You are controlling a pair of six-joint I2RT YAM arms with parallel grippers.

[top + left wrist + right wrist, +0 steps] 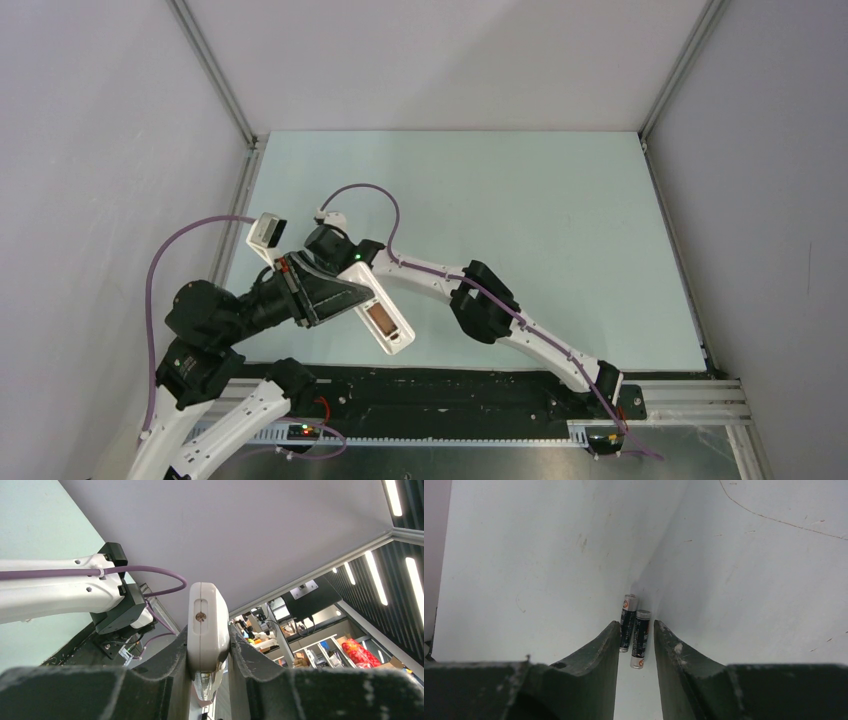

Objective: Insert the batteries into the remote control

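Gripping the remote control (pixel 385 322) edgewise, the left claw (pixel 207 632) holds it off the tabletop (pixel 550 220).
Right claw (pixel 636 630) straddles two batteries (pixel 640 637) lying side by side there; grasp cannot be told.

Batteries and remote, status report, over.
Left gripper shut on remote control. Right gripper straddling both batteries on table, grip unconfirmed. Nothing seen blocking.

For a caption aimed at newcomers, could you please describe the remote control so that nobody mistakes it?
Near the table's near-left corner, find the left gripper with dark jaws. They clamp the remote control, a white slab jutting out to the right. Unlike the white box behind, it carries no purple cable and shows a brownish rectangle.
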